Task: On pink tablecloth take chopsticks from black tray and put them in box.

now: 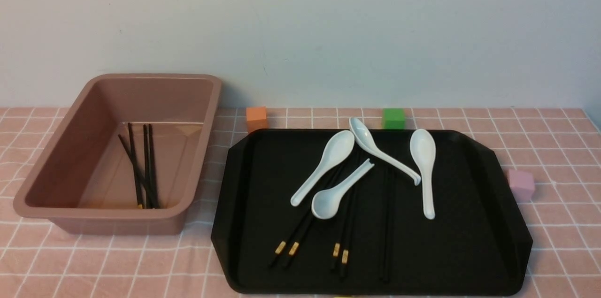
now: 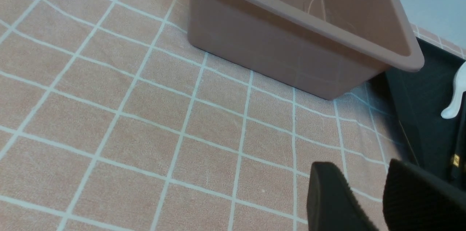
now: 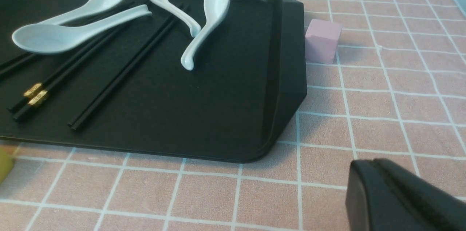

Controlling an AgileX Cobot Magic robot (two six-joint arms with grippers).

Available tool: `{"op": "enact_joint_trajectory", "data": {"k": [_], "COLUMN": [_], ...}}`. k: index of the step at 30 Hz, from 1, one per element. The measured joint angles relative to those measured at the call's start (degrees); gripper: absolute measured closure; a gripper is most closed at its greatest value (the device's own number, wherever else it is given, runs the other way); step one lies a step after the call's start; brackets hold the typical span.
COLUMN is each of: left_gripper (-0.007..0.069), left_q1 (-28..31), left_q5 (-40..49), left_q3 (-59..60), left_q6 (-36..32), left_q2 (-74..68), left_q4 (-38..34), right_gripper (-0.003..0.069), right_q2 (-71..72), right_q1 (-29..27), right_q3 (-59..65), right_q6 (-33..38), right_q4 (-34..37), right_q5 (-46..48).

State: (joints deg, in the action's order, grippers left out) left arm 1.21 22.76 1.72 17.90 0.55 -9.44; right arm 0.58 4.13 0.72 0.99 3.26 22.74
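Observation:
On the pink tablecloth (image 1: 554, 148), the black tray (image 1: 469, 223) lies to the right and the box (image 1: 108, 216) to the left. Several black chopsticks (image 1: 387, 223) lie on the tray, some with gold bands, partly under spoons. More chopsticks (image 1: 143, 166) rest inside the box. Neither gripper shows in the front view. In the left wrist view my left gripper (image 2: 360, 172) hovers over bare cloth between the box (image 2: 291, 45) and the tray (image 2: 422, 114), open and empty. My right gripper (image 3: 367, 167) is shut on nothing, over the cloth off the near right corner of the tray (image 3: 218, 107).
Several pale ceramic spoons (image 1: 422, 171) lie across the chopsticks on the tray. An orange cube (image 1: 256, 118) and a green cube (image 1: 393, 118) stand behind the tray, and a pink cube (image 1: 520, 184) at its right. A wall closes the back.

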Motion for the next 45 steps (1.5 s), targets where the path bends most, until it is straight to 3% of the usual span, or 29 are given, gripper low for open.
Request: {"op": "enact_joint_trajectory", "data": {"k": [45], "left_gripper": [0.0386], "left_q1": [0.0], "left_q5": [0.0], "left_q3": [0.0], "left_q6": [0.0], "left_q2": [0.0], "left_q4": [0.0], "right_gripper": [0.0593], "right_q2": [0.0], "right_q1": [0.0], "right_q3": [0.0], "right_q6": [0.0], "right_q4": [0.0], "right_q5": [0.0]}}
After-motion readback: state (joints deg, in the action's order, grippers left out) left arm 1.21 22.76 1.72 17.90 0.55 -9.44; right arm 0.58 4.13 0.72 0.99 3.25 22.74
